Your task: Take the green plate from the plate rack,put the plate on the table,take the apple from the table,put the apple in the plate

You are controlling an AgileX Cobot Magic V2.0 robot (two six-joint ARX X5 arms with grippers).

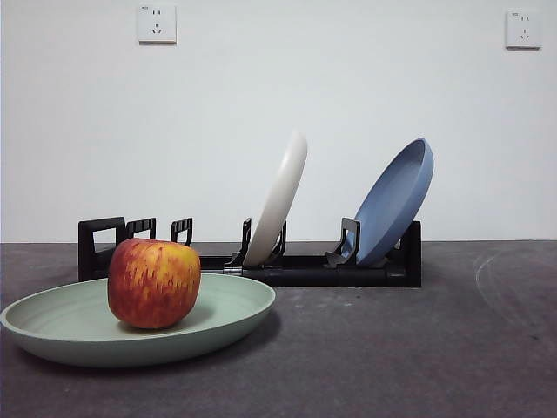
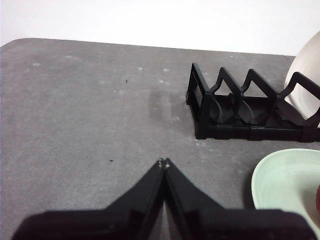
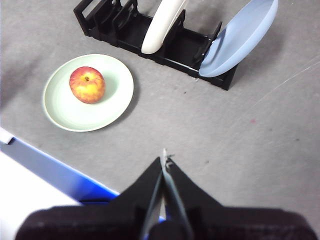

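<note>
We count two grippers, three plates, one apple and one plate rack. The left gripper [image 2: 163,162] has its jaws pressed together at the tips, holding nothing and touching nothing, above bare table [image 2: 90,115] off the handle end of the plate rack [image 2: 240,112]. The right gripper [image 3: 164,158] is likewise closed tip to tip and empty, raised over the table on the near side of the rack, well apart from it. Neither arm shows in the front view. The plate rack [image 1: 261,261] is long, low and black, with a square loop handle at one end and upright slotted holders along its length. It carries two plates: a cream-white plate [image 1: 280,196] leaning in a middle slot and a blue plate [image 1: 396,200] leaning at the end opposite the handle. The slots nearest the handle stand vacant. The green plate [image 1: 52,326], matte pale sage and shallow, lies flat on the table in front of the rack's handle end, near it but not touching. The apple [image 1: 154,282] sits upright inside the green plate, somewhat off centre; its skin is glossy red streaked with yellow-orange, and the stem hollow faces up in the right wrist view.
</note>
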